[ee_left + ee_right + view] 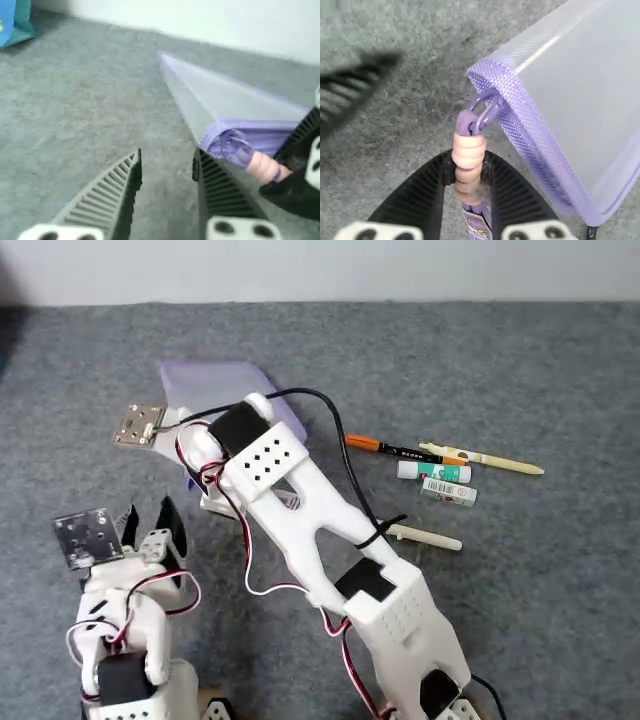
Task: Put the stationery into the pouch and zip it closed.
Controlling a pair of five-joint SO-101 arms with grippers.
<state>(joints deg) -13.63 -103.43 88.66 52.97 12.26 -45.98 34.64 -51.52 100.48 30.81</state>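
Hovering nearest, low over the grey counter (520, 360), the left gripper (166, 160) has its two jaws apart with nothing between them. One purple, see-through pouch (570, 90) lies just beyond it. The right gripper (467, 164) is clamped on the pouch's pink beaded zipper pull (468, 147) at the near corner. Seen from above, the right arm crosses the pouch's near part and hides it; how far the zip is drawn is hard to make out. Five pieces of stationery lie on the counter to the right, apart from the pouch. A cream stick (425, 537) is nearest. Beyond it, close together, are a labelled white tube (448, 491), a white-and-green tube (435, 472), an orange-and-black pen (395, 449) and a cream pen (490, 459).
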